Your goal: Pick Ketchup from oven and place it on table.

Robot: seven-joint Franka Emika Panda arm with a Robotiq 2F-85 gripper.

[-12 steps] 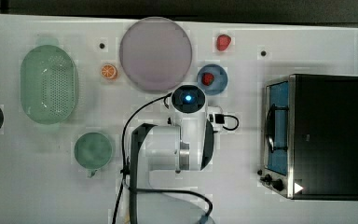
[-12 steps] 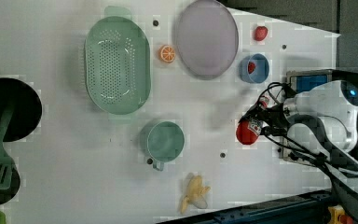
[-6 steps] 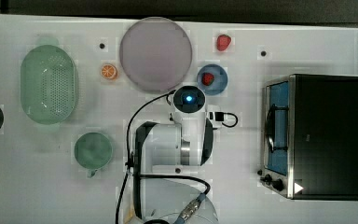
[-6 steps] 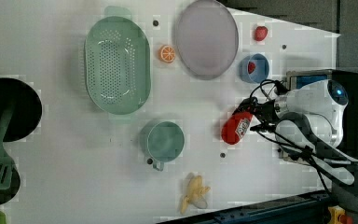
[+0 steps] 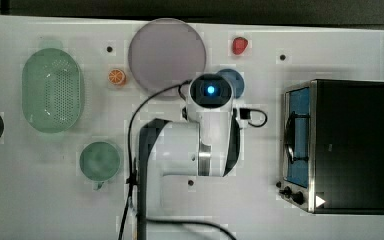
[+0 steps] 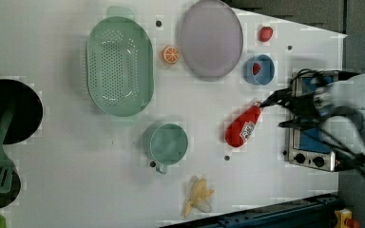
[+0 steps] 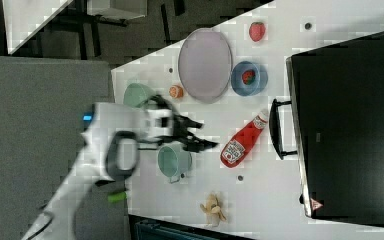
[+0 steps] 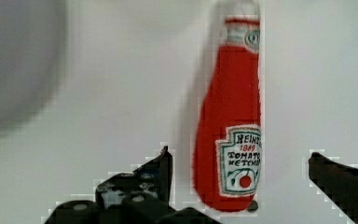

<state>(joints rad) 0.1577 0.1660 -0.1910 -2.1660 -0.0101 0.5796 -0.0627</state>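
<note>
Your white table [image 6: 66, 190] carries the ketchup [image 6: 243, 126], lying flat just below the open gripper [image 6: 274, 110]. Farther from the gripper lie a green colander [image 6: 119, 65], cup [image 6: 168, 144], purple plate [image 6: 211, 38], banana [image 6: 197, 195] and the oven [image 5: 345, 145].

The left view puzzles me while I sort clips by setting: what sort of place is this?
Probably a mock kitchen set up on a lab bench: a toaster oven, a green colander and a ketchup bottle lie on a white table with a robot arm above.
</note>
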